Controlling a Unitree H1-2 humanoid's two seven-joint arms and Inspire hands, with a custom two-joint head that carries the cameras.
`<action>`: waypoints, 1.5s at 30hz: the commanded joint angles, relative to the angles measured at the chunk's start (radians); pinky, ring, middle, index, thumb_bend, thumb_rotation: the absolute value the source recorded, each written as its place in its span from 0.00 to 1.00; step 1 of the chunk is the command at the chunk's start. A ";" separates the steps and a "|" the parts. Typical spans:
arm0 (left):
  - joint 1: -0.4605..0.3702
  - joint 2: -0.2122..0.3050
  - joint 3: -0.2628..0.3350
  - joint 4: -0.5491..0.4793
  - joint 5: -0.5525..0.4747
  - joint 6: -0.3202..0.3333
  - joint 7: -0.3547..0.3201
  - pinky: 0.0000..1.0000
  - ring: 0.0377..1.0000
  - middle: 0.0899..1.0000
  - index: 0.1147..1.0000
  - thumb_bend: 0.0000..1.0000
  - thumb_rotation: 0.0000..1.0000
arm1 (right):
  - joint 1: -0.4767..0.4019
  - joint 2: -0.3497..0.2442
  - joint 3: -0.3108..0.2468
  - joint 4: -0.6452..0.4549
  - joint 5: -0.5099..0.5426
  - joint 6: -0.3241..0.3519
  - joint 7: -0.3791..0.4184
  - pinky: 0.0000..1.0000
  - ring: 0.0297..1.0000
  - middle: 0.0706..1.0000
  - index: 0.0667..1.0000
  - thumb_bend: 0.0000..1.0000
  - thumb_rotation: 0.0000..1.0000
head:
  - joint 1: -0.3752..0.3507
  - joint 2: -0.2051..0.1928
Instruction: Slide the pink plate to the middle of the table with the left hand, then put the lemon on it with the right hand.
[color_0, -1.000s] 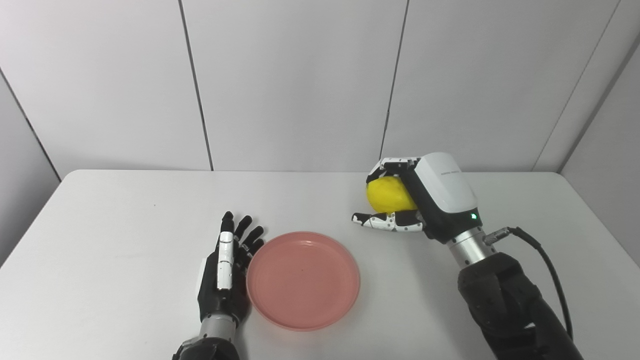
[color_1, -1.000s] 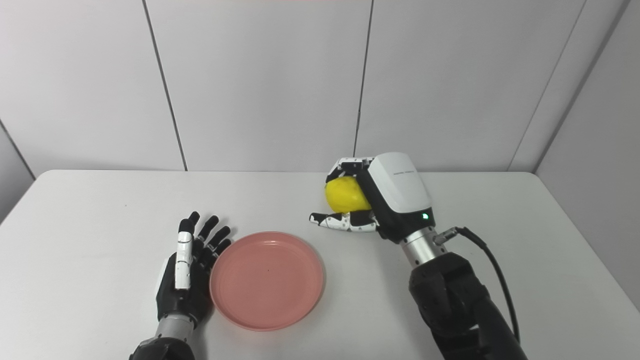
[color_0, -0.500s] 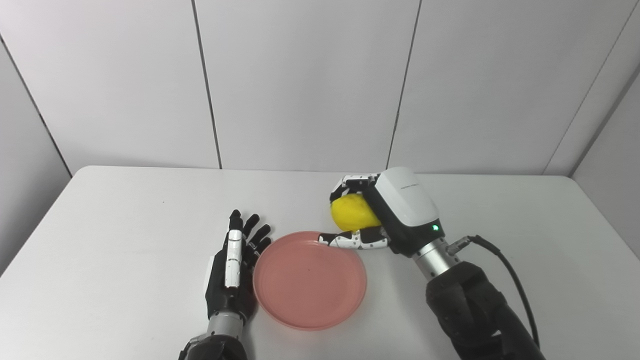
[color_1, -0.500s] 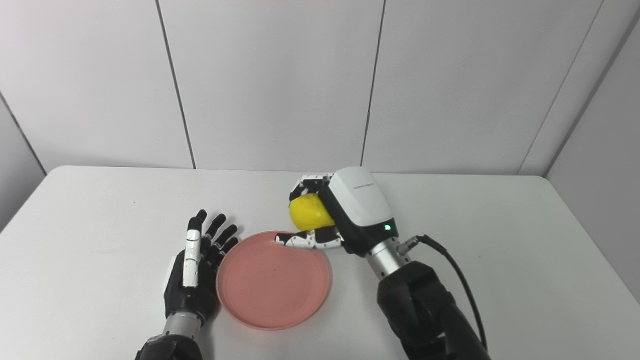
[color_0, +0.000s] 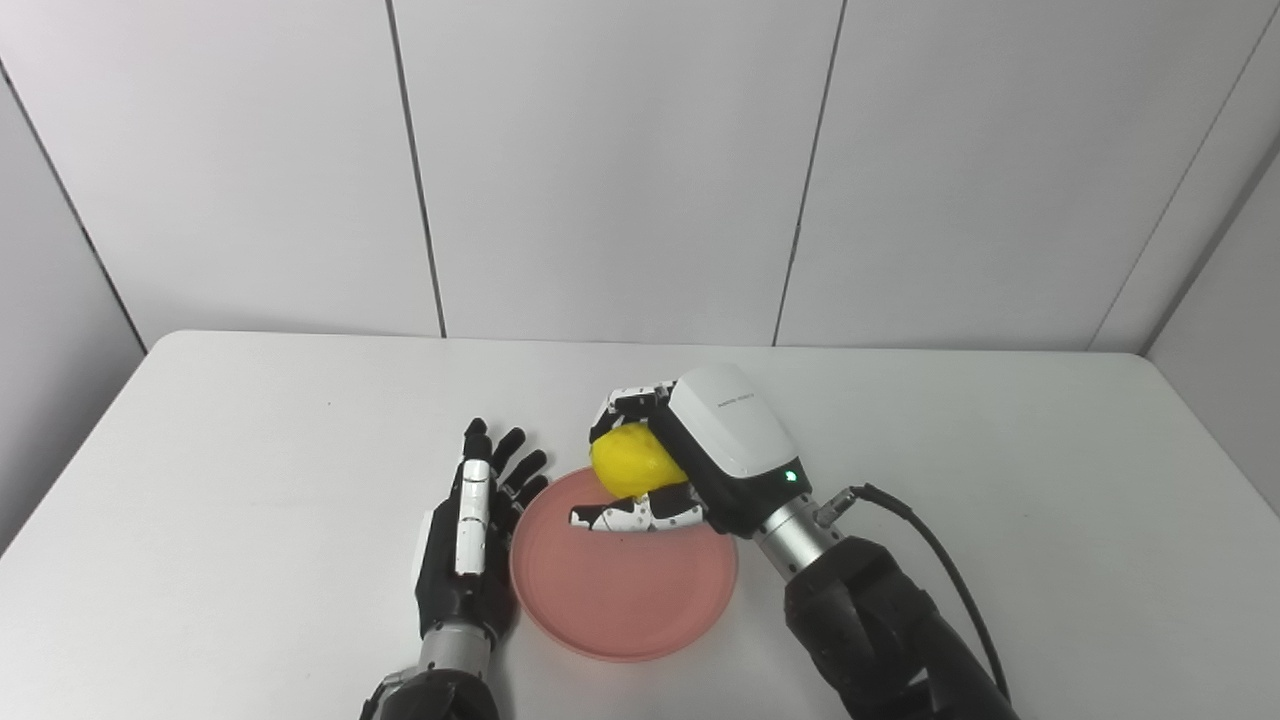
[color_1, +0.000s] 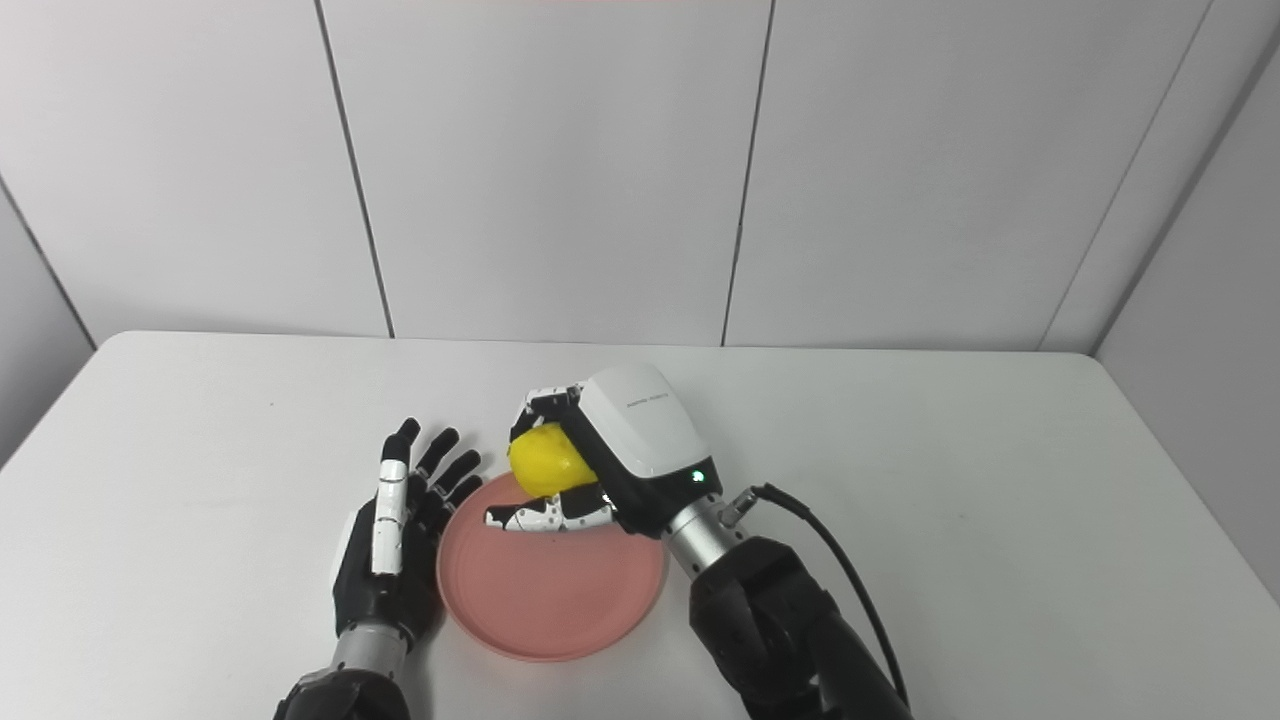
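Pink plate (color_0: 625, 590), one only, flat on the white table (color_0: 250, 450), near the front edge and about midway across. One yellow lemon (color_0: 633, 462), clasped in the right hand (color_0: 690, 470), held over the far part of the plate and clear of its surface. Right hand's fingers (color_0: 630, 400) curled over the top of the fruit, thumb (color_0: 625, 518) stretched out beneath it, above the plate's far half. Two hands in all. Left hand (color_0: 465, 545) lying on the table just beside the plate's left rim, spread flat with fingers apart, grasping nothing; contact with the rim not clear enough to call. One black cable (color_0: 940, 570) looping off the right wrist. One green light (color_0: 791, 476) lit on the white back of the right hand.

From the left eye: lemon placed over the plate's far rim, a bit right of its centre. From the right eye: same lemon (color_1: 545, 465) set nearer the plate's (color_1: 550, 610) far-left rim, just right of the left hand's fingertips (color_1: 440, 455); more of the table's bare right side on show there.
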 joint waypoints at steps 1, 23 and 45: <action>0.014 -0.070 -0.003 0.011 0.005 -0.011 0.018 0.90 0.84 0.89 0.97 0.72 0.82 | -0.037 0.010 0.001 -0.003 -0.007 -0.042 -0.030 0.14 0.18 0.24 0.37 0.47 0.39 | 0.000 0.001; 0.003 -0.064 -0.002 0.033 -0.022 -0.034 0.003 0.90 0.85 0.91 0.98 0.73 0.83 | -0.049 0.004 0.054 0.261 -0.010 -0.166 -0.139 0.13 0.17 0.22 0.35 0.45 0.38 | 0.003 0.004; 0.002 -0.065 -0.003 0.035 -0.024 -0.029 0.010 0.86 0.89 0.91 0.98 0.73 0.83 | -0.055 -0.012 0.088 0.233 -0.098 -0.122 -0.090 0.19 0.24 0.32 0.45 0.55 0.52 | 0.004 0.005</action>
